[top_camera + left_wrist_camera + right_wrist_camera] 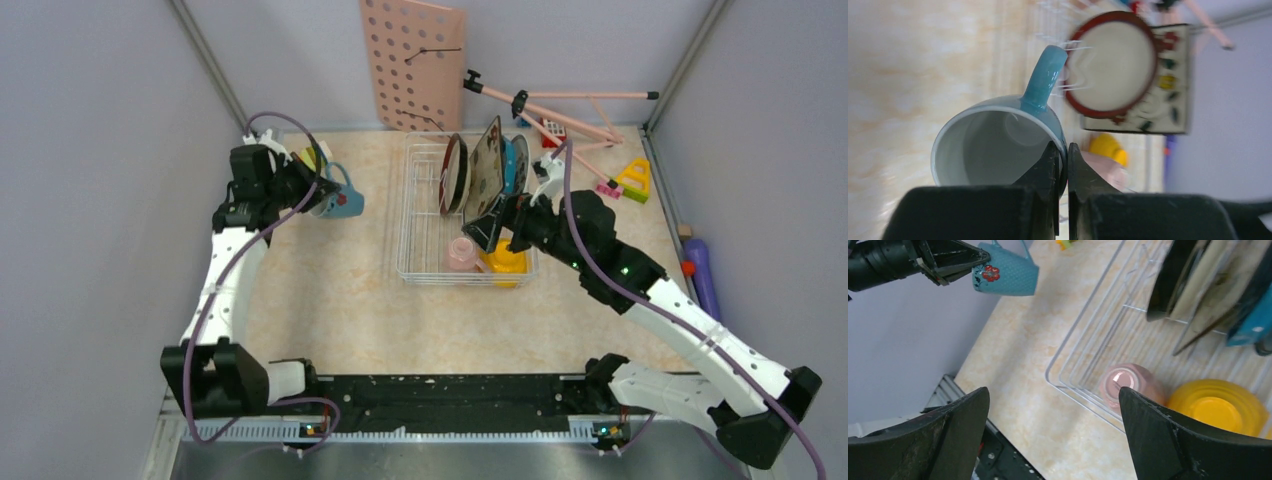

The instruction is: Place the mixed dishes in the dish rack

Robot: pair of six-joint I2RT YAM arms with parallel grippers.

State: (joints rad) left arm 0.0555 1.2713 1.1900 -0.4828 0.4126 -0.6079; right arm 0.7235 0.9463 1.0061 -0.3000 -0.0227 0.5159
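Teal mug (337, 199), one of two mugs in view, is sitting in the left gripper (308, 186), whose fingers are pinching the rim wall shut, one inside the cup and one outside. It is hanging tipped over at the far left of the table (330, 300), well apart from the dish rack (401, 240), and is the only dish outside it.

One pink mug (461, 252) is lying in the rack's near end, just beside one yellow bowl (507, 262) resting upside down. Three plates are standing on edge in the far end: a brown-rimmed cream plate (452, 176), a square flowered plate (487, 163) and a teal dotted plate (517, 165); whether a fourth is hiding behind them I cannot tell.

Right gripper (492, 232) is hovering over the rack's near right part with its fingers spread wide and nothing between them.

One pink pegboard (415, 65) is leaning on the back wall.
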